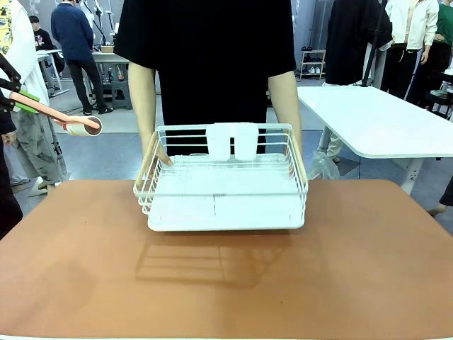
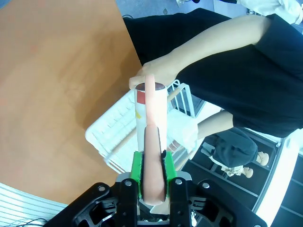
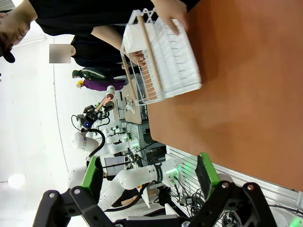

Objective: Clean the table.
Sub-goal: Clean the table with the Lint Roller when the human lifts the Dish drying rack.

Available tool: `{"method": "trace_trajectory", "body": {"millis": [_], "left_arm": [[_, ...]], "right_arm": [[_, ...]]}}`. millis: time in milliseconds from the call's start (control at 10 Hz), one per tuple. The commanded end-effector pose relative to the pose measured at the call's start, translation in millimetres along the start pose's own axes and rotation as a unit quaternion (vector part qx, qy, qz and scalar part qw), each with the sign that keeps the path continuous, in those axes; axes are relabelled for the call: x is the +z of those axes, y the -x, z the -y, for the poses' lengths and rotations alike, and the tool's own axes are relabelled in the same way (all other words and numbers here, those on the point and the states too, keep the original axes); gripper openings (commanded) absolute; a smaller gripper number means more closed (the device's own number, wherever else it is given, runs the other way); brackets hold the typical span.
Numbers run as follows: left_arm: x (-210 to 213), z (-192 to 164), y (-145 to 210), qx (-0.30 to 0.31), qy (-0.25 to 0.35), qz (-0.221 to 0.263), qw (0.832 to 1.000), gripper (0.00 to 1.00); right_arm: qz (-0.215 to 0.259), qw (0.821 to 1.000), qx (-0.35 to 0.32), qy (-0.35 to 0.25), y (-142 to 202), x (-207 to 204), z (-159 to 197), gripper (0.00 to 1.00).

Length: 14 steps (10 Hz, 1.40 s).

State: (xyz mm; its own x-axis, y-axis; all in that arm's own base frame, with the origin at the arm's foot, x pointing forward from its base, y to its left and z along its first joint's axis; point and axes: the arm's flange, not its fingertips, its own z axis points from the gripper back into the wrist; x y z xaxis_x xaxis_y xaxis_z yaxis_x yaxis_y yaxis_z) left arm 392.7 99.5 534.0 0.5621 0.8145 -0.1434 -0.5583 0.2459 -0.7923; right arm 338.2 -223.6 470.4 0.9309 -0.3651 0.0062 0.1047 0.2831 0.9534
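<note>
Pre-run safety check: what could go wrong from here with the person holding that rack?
Left hand grips the roller by its handle end; the far tip could swing or slip. The person's hands hold the rack over the table middle, so a sweep there might hit them.

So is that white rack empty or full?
Empty. In the front view the white rack holds nothing on its bare tray; only its own white cup holder hangs on the far rim.
</note>
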Motion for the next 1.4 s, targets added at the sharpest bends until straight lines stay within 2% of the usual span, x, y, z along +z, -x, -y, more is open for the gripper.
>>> {"method": "trace_trajectory", "body": {"millis": [0,500,600,700,900,1000,1100,1300], "left_arm": [[0.7,0.4,0.3,0.0,0.001,0.0,1.0,0.0],[0.7,0.4,0.3,0.0,0.001,0.0,1.0,0.0],[0.0,0.0,0.0,0.0,0.0,0.0,1.0,0.22],[-3.0,5.9,-5.7,-0.029,-0.032,-0.03,0.999,0.22],[-12.9,18.0,-25.5,-0.082,-0.078,-0.042,0.993,0.22],[-23.8,19.7,-35.7,-0.149,-0.123,-0.083,0.978,0.22],[-38.8,19.8,-47.9,-0.211,-0.137,-0.103,0.962,0.22],[-66.2,16.9,-67.3,-0.272,-0.141,-0.167,0.937,0.22]], "right_arm": [[0.0,1.0,0.005,-0.006,1.5,0.6,-2.3,1.0],[0.0,1.0,0.005,-0.006,1.5,0.6,-2.3,1.0],[0.0,1.0,0.005,-0.006,1.5,0.6,-2.3,1.0],[0.0,1.0,0.005,-0.006,1.5,0.6,-2.3,1.0],[0.0,1.0,0.005,-0.006,1.5,0.6,-2.3,1.0],[0.0,1.0,0.005,-0.006,1.5,0.6,-2.3,1.0],[0.0,1.0,0.005,-0.006,1.5,0.6,-2.3,1.0],[0.0,1.0,0.005,-0.006,1.5,0.6,-2.3,1.0]]}}
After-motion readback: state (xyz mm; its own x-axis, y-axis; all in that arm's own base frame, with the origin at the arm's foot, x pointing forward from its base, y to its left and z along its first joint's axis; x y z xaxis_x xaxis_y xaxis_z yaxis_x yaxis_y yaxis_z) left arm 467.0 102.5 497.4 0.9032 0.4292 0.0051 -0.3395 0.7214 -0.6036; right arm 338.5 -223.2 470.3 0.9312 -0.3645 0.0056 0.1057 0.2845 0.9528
